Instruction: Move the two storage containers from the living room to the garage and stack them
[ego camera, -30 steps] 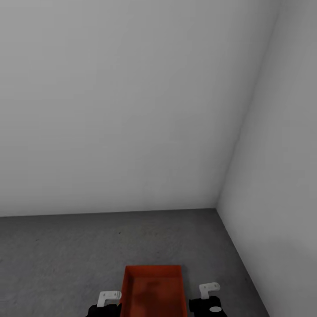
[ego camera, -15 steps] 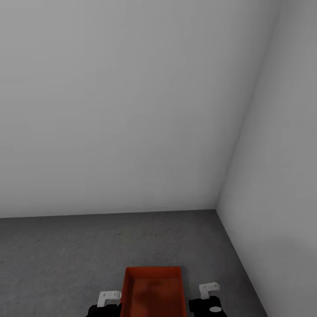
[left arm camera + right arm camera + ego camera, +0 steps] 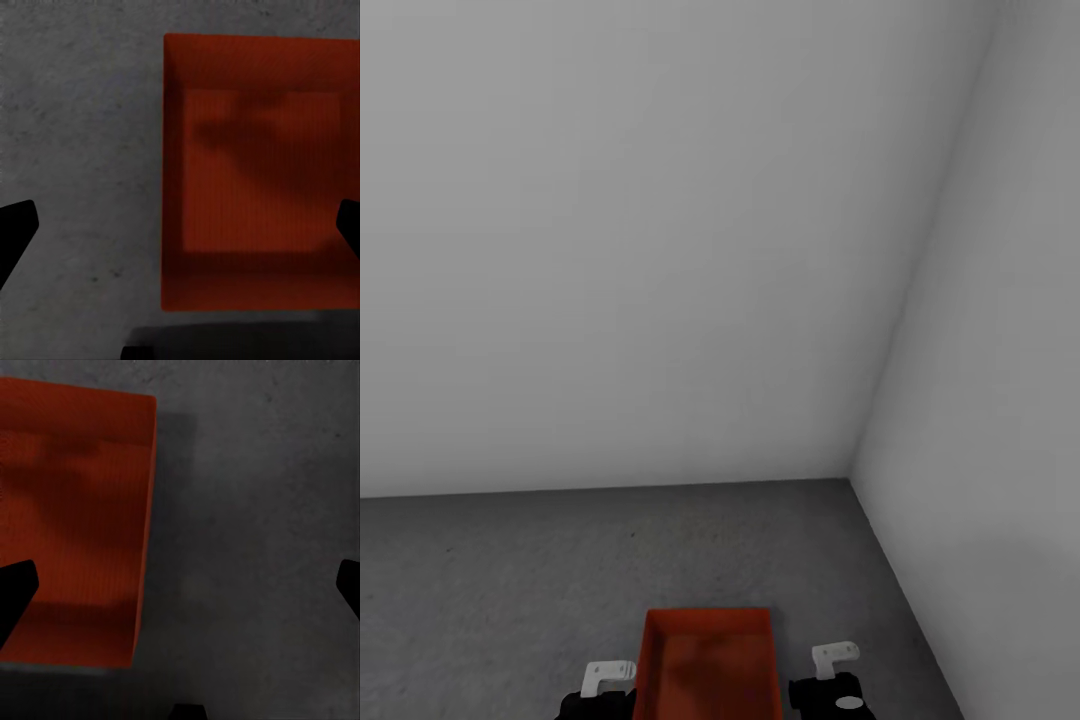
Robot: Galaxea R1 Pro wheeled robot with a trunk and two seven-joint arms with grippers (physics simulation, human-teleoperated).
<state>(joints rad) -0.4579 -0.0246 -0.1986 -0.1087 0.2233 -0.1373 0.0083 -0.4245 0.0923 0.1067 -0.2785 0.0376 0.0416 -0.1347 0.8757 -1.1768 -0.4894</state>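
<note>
An orange-red bin [image 3: 707, 665] sits open side up on the dark grey concrete floor [image 3: 510, 580] of the garage, near the corner where two pale grey walls [image 3: 640, 250] meet. The left pincer [image 3: 180, 225] hangs above the bin's left wall, its fingers spread wide and holding nothing. The right pincer [image 3: 180, 585] hangs above the bin's right wall, likewise spread wide and empty.

An orange-red rectangular open-top plastic bin [image 3: 708, 665] with a finely ribbed bottom sits on dark grey speckled concrete floor [image 3: 500, 590]. Plain pale grey walls [image 3: 640, 240] rise behind.
</note>
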